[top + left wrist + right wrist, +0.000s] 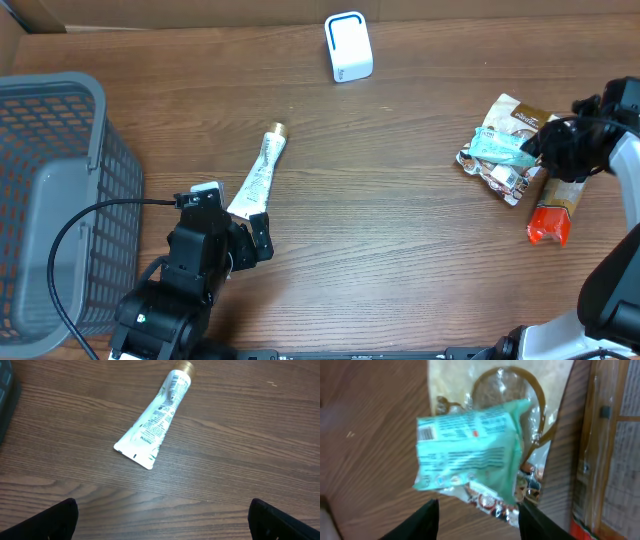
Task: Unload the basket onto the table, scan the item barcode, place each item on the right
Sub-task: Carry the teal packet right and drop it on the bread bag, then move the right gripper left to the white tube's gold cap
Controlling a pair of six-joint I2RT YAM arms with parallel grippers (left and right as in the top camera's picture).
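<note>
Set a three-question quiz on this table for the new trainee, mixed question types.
1. True or false: the left gripper is holding the tube.
2. Which item is the right gripper at? A) teal packet B) white scanner C) tube
3. Fill in: the tube's cap is ____ in colour.

Key: 1 false, its jaws are open and the tube lies apart from them; 2 A; 3 gold.
</note>
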